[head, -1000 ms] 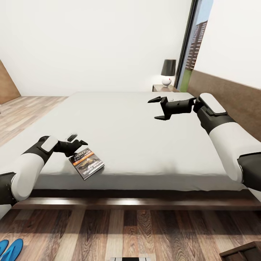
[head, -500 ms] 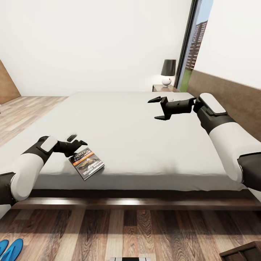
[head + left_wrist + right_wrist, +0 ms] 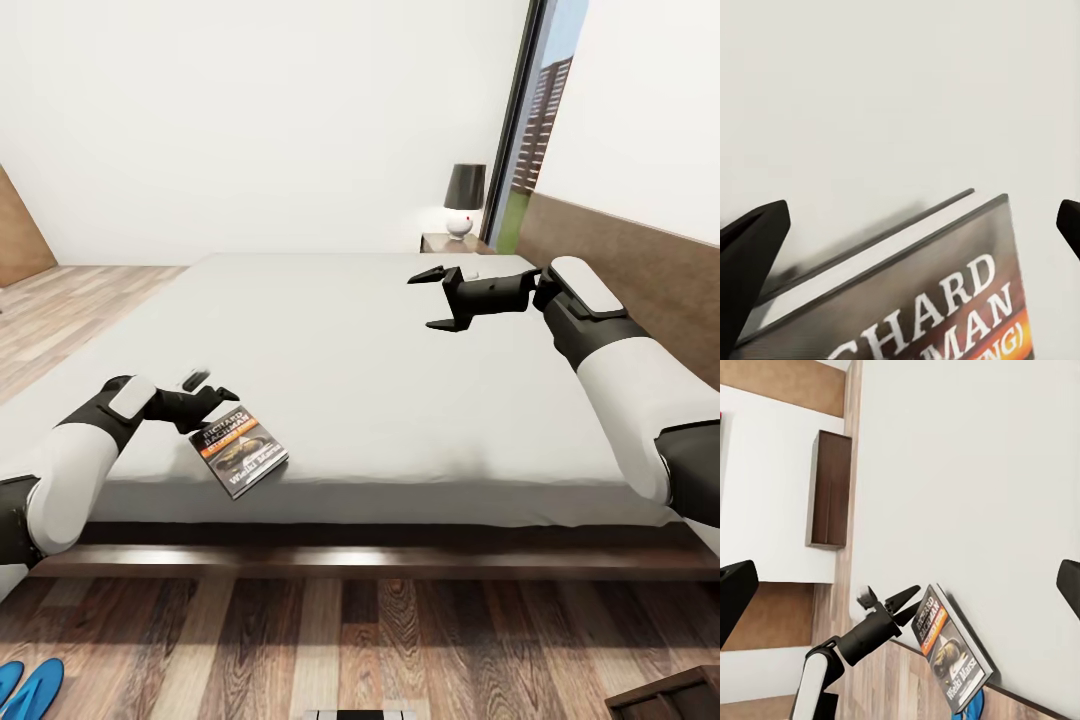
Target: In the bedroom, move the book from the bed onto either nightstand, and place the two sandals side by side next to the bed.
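Observation:
The book (image 3: pixel 238 450) lies flat on the off-white bed (image 3: pixel 350 350), close to its near edge. My left gripper (image 3: pixel 208 388) hovers open just at the book's far-left corner; in the left wrist view the book (image 3: pixel 937 300) sits between the spread fingertips (image 3: pixel 750 251), with no contact visible. My right gripper (image 3: pixel 428 302) hangs open and empty above the bed near the headboard (image 3: pixel 620 260). The two blue sandals (image 3: pixel 28 688) lie on the floor at the lower left. A nightstand (image 3: pixel 446 243) stands beyond the bed. The right wrist view shows the book (image 3: pixel 952 656) and left gripper (image 3: pixel 889 604).
A black-shaded lamp (image 3: pixel 464 198) stands on the far nightstand. Another dark wooden cabinet corner (image 3: pixel 670 698) shows at the lower right on the wood floor. A long brown bench (image 3: pixel 831 489) stands against the wall past the bed's foot.
My left arm has drawn back very slightly to the left. The book, the right arm and the sandals have stayed where they were.

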Robot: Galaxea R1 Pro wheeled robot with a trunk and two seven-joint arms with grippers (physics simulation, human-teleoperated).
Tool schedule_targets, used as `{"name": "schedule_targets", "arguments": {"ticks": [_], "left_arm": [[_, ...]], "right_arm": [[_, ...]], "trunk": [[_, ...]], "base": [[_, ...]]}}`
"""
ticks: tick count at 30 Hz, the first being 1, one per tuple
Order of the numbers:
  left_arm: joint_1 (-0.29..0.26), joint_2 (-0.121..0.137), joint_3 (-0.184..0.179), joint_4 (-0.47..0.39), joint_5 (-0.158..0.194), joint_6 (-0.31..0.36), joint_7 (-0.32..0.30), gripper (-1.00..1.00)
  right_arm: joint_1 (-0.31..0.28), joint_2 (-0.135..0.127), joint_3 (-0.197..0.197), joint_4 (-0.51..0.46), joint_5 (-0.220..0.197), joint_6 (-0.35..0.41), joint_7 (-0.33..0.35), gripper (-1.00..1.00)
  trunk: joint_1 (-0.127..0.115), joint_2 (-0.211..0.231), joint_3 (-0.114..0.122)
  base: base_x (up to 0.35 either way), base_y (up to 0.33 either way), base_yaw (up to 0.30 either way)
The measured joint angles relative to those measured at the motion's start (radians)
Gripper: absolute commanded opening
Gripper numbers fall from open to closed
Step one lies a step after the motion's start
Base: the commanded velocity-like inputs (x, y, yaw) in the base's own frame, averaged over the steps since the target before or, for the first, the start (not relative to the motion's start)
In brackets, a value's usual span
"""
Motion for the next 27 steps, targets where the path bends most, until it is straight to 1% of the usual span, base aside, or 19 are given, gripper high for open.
{"name": "schedule_targets", "arguments": {"ticks": [4, 7, 19, 27], "left_arm": [[0.000, 0.004, 0.001, 0.001, 0.000, 0.001, 0.000, 1.00], [0.000, 0.010, -0.005, 0.001, -0.014, 0.002, 0.002, 1.00], [0.000, 0.019, -0.003, 0.000, -0.014, 0.006, 0.002, 1.00], [0.000, 0.030, -0.004, 0.000, -0.013, 0.006, 0.002, 1.00]], "right_arm": [[0.000, 0.000, 0.000, 0.000, 0.000, 0.000, 0.000, 1.00], [0.000, 0.000, 0.000, 0.000, 0.000, 0.000, 0.000, 1.00], [0.000, 0.001, 0.000, 0.000, 0.000, 0.000, 0.000, 1.00], [0.000, 0.000, 0.000, 0.000, -0.001, 0.000, 0.000, 1.00]], "trunk": [[0.000, 0.000, 0.000], [-0.001, 0.001, 0.011], [-0.007, 0.003, 0.058], [-0.010, 0.005, 0.089]], "base": [[0.000, 0.000, 0.000], [0.000, 0.000, 0.000], [0.000, 0.000, 0.000], [0.000, 0.000, 0.000]]}}
